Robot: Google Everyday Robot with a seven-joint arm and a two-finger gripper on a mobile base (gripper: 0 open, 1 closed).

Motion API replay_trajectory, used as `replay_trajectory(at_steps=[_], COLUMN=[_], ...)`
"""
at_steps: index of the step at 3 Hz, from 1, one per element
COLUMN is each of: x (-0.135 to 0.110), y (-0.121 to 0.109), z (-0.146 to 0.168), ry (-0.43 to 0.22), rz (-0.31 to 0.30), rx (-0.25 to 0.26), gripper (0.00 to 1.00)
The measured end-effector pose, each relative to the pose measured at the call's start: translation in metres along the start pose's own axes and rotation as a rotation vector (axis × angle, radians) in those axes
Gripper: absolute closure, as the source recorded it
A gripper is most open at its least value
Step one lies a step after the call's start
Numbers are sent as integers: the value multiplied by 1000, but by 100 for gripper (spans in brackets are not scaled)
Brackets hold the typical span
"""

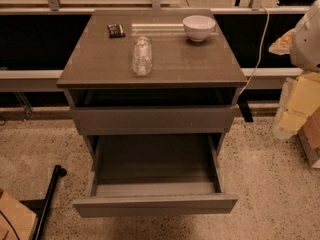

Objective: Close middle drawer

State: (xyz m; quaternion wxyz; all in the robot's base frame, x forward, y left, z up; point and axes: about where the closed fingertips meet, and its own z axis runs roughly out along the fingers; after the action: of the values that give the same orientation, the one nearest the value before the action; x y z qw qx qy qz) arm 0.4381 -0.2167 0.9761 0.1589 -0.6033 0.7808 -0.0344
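The grey-brown cabinet [200, 64] stands in the middle of the camera view. The middle drawer [155, 205] is pulled far out toward me, and its plain front panel sits low in the frame. Its inside [155, 159] looks empty. Above it, the top drawer [152, 119] with the taller front panel stands slightly out from the cabinet. The lowest drawer is hidden under the open one. My right gripper is in view at the right edge. A white rounded shape [307, 34] at the right edge may be part of my arm.
On the cabinet top lie a clear plastic bottle [142, 56], a white bowl [198, 27] and a small black object [116, 30]. A black pole [47, 204] and cardboard [12, 219] lie on the floor at left. My yellowish right gripper and a cardboard box are at right.
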Motion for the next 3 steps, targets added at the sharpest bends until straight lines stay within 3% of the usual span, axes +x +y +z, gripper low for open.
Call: replay_trajectory(at_steps=[1,2,3], x=[0,-1,0], y=[0,-1,2], z=[0,-2,21], ry=[0,-3,-16], rz=[0,-1,-54], rx=[0,10,-5], gripper=[0,15,39])
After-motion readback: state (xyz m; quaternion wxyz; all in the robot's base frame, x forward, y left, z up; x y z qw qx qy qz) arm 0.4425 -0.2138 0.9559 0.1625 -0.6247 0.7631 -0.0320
